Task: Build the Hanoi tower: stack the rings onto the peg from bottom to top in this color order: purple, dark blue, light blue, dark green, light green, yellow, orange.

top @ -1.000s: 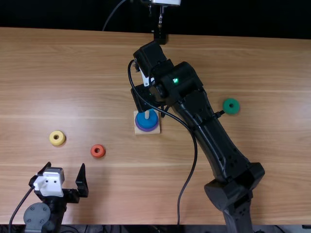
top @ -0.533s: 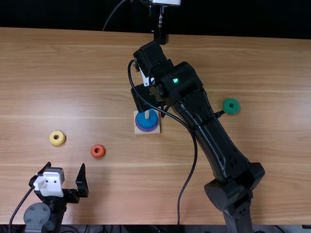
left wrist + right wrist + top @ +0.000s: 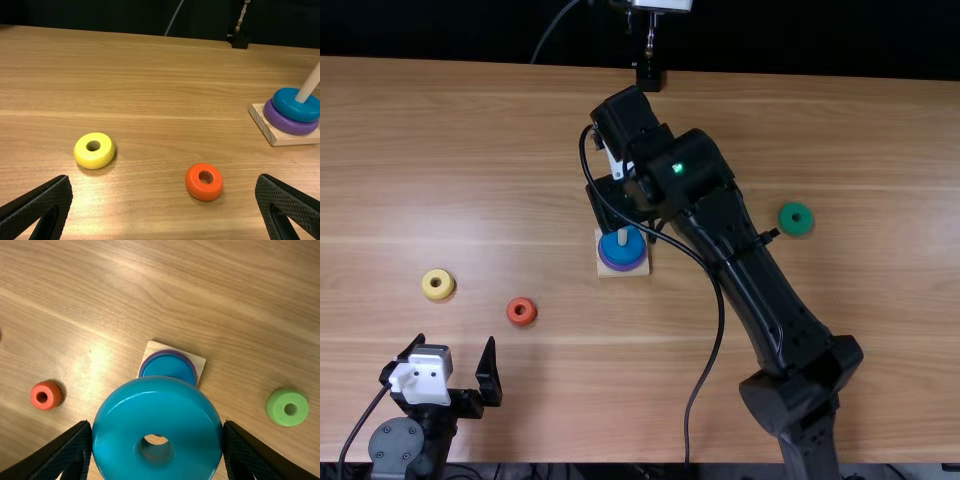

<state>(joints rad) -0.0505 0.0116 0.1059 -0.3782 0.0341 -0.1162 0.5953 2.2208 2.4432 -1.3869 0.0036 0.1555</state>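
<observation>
Seven rings are in the scene, each a different color, with one peg on one square wooden base [image 3: 606, 269] left of the middle of the tabletop [image 3: 880, 300]. Two rings sit on the peg [image 3: 623, 237]: the purple ring [image 3: 282, 122] at the bottom, the dark blue ring [image 3: 290, 107] directly on top of it. A third, the light blue ring [image 3: 157, 405], is pinched between the jaws of the right gripper [image 3: 616, 203], which is at the far side of the base; the right arm reaches across the middle to get there.

Four rings lie singly on the tabletop. Two are left of the base and nearer: the yellow ring [image 3: 438, 285] farther left, the orange ring [image 3: 521, 311] between it and the base. Two are to the right: the dark green ring [image 3: 796, 219] well apart from the base, and the light green ring [image 3: 287, 407] closer in.

The left gripper [image 3: 456, 341] is at the near left, its two jaws spread wide with nothing between them, just nearer than the yellow and orange rings.
</observation>
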